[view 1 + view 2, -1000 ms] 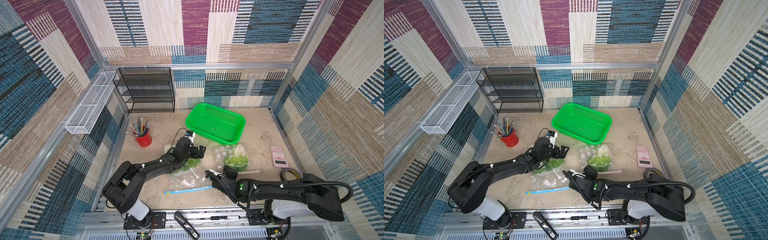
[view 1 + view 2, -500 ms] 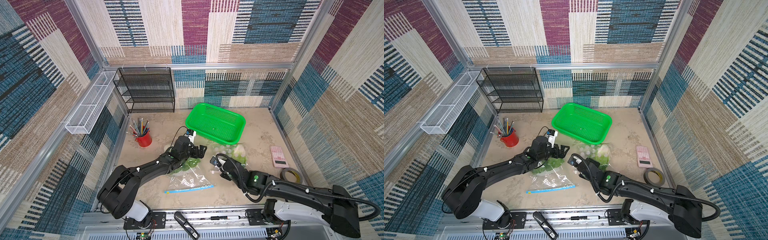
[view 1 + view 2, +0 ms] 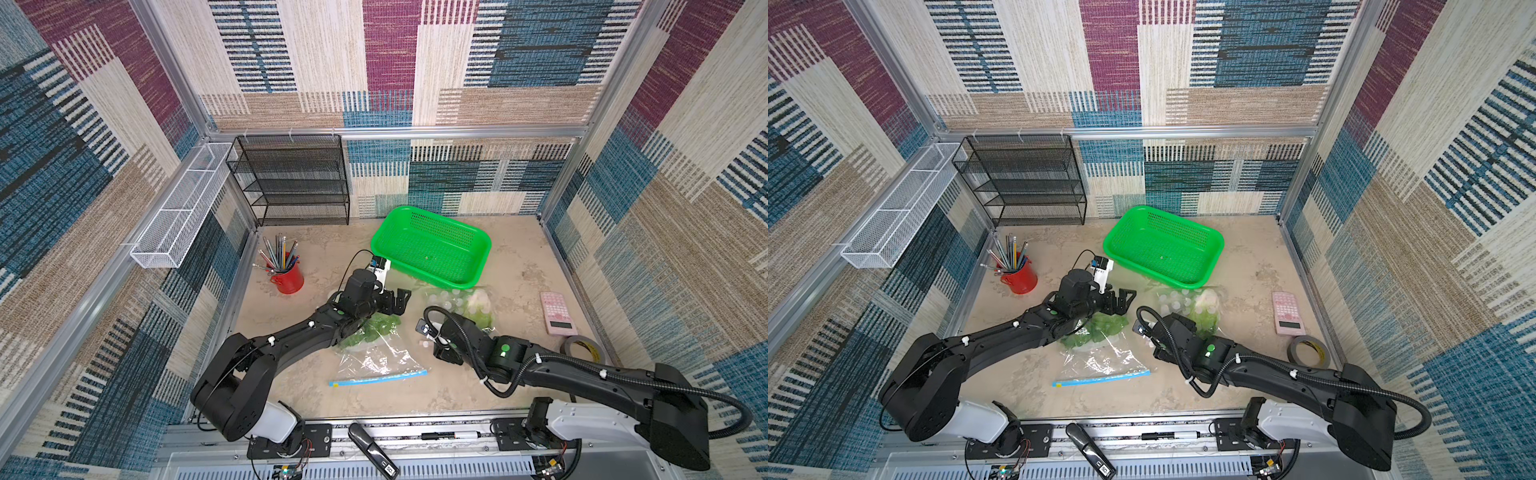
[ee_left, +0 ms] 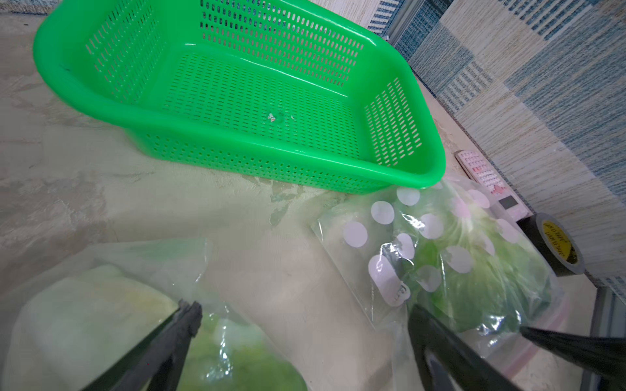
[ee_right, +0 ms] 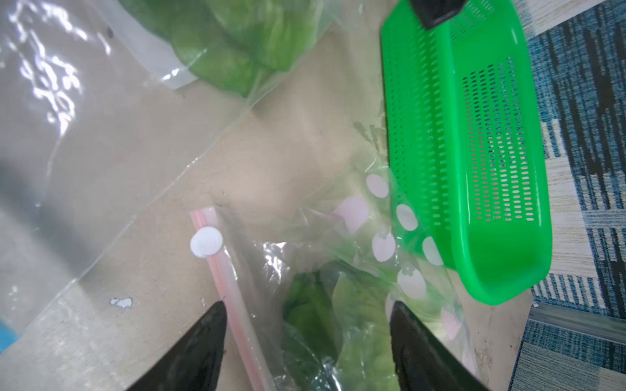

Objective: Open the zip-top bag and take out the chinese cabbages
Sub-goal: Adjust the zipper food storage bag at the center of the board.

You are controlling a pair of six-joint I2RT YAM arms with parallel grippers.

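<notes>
My left claw (image 3: 397,300) gapes wide above the chinese cabbages (image 3: 378,332) in the blue-zip bag (image 3: 374,362) on the table (image 3: 519,257). My right claw (image 5: 308,306), also wide, straddles the dotted bag (image 5: 382,243) just near of the green basket (image 3: 419,224); more leaves inside, perhaps two heads.

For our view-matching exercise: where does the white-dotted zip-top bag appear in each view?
In a top view: white-dotted zip-top bag right of centre, beside the green basket.
In a top view: bag near centre.
Left wrist: bag by the basket's corner.
Right wrist: bag along the basket's side.
Shared landmark: the green basket.
</notes>
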